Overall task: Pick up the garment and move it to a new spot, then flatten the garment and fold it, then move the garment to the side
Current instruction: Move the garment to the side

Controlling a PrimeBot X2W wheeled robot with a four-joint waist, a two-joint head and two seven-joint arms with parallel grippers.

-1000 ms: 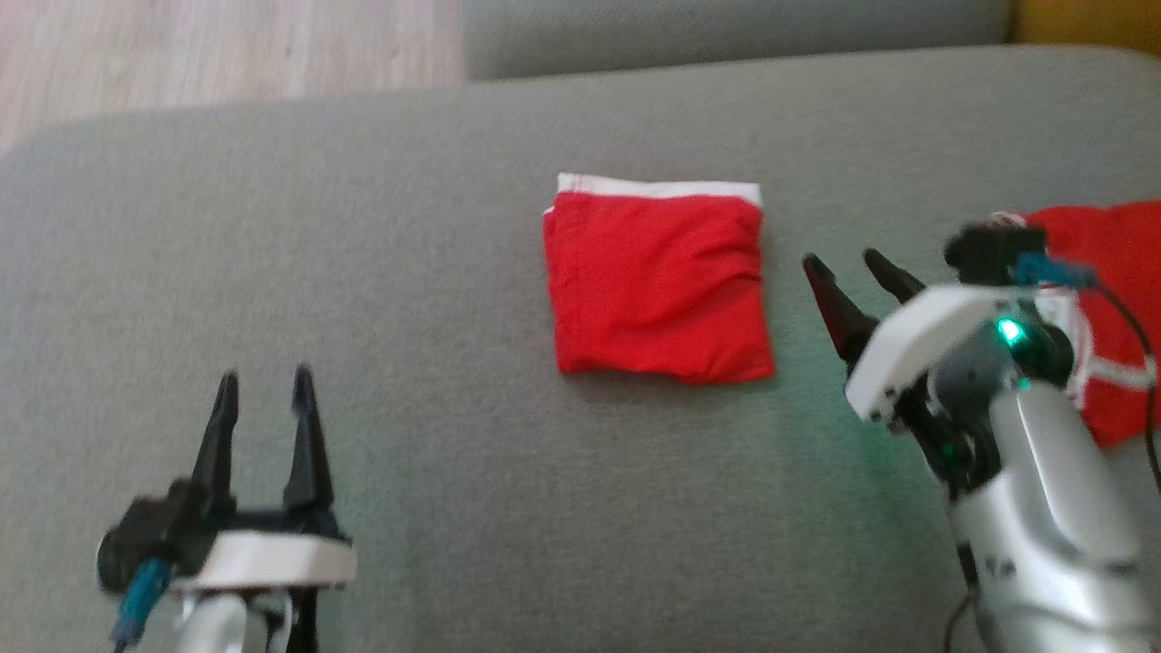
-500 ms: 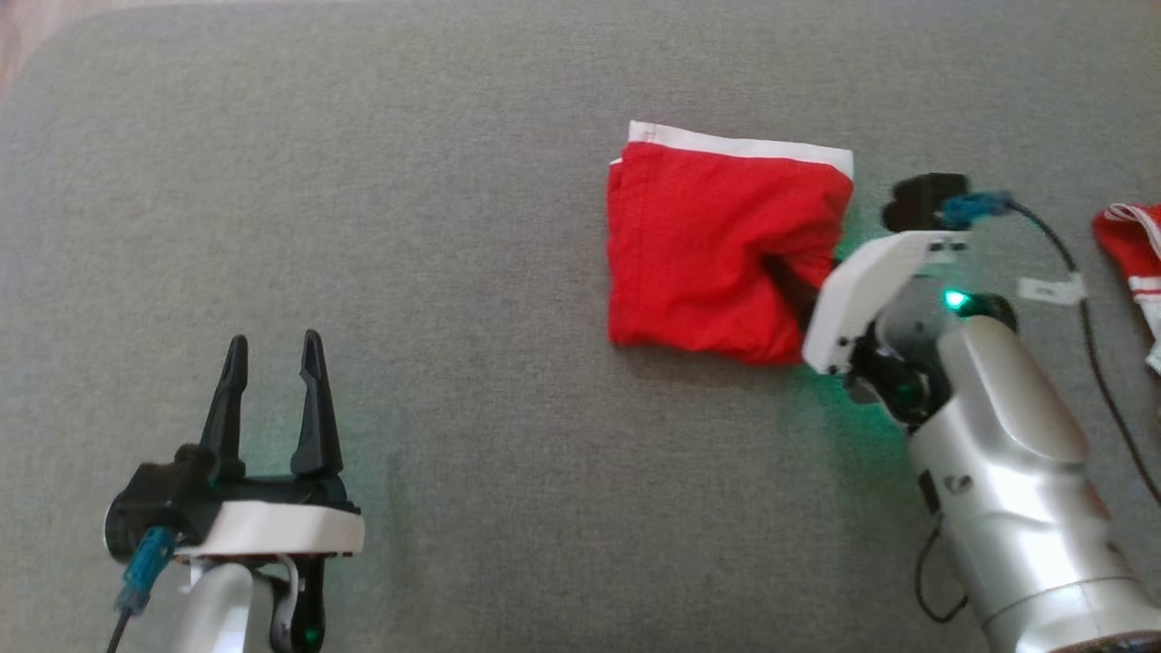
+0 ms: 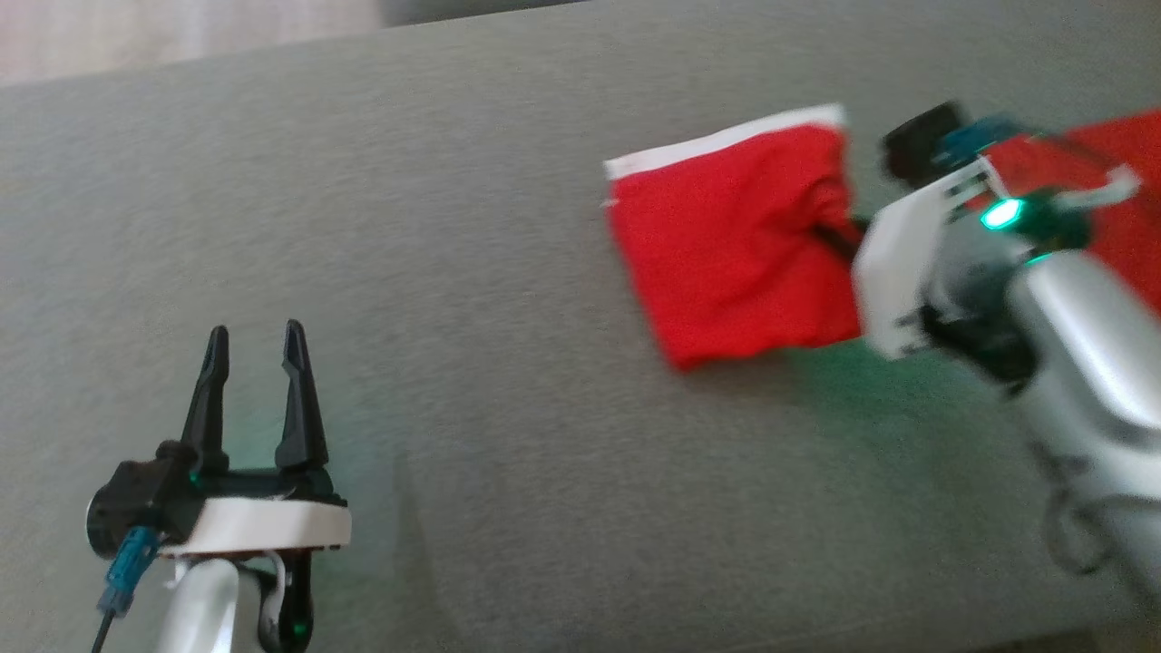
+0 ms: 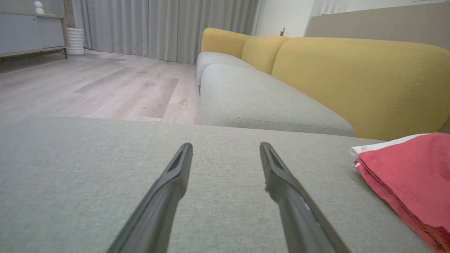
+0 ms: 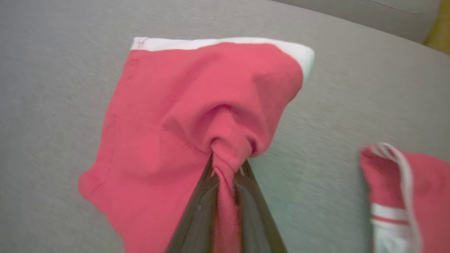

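While our left gripper sits nearest, fingers spread above the grey cushion, our right gripper is pinched tight on a bunched fold at the right edge of the folded red garment, right of centre. Farther right, apart, lies a second red piece, white-striped.

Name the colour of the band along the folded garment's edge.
White band on the red garment; clearest in right wrist view.
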